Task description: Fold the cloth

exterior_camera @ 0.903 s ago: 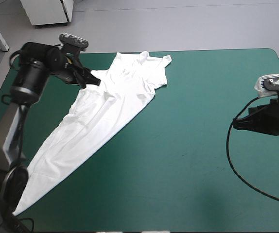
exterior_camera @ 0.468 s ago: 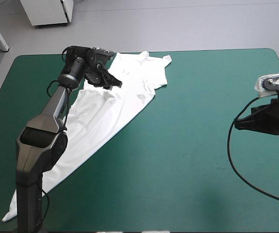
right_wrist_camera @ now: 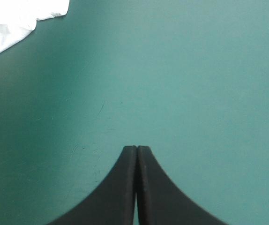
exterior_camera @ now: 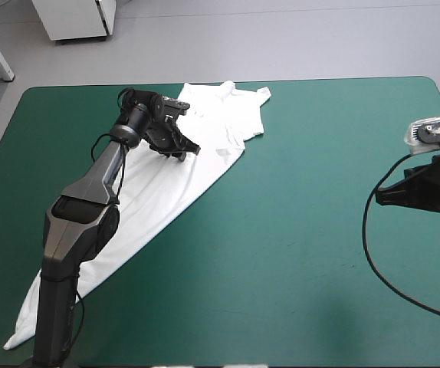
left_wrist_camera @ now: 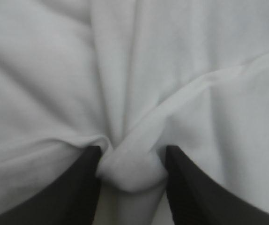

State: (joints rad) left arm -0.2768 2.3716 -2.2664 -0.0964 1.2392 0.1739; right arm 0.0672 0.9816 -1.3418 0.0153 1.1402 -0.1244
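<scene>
The white T-shirt (exterior_camera: 175, 172) lies stretched in a long narrow wedge, from its collar end near the table's far edge to a thin tail at the near left corner. My left gripper (exterior_camera: 185, 150) rests on the shirt's upper part. In the left wrist view its black fingers (left_wrist_camera: 88, 180) stand open around a raised fold of the T-shirt (left_wrist_camera: 130, 172), and white cloth fills everything ahead. My right gripper (right_wrist_camera: 137, 149) is shut with nothing in it, over bare teal-green cover at the table's right side. A corner of the T-shirt (right_wrist_camera: 12, 18) shows far ahead of it.
The teal-green cover (exterior_camera: 304, 253) lies bare between the shirt and the right arm (exterior_camera: 431, 188). A black cable loop (exterior_camera: 373, 261) hangs from the right wrist onto the table. A white cabinet (exterior_camera: 74, 19) stands beyond the far edge.
The left arm swung from the shirt's left edge rightward and a little nearer, over the shirt's upper part. The shirt's near tail stayed in place. The right arm stayed still.
</scene>
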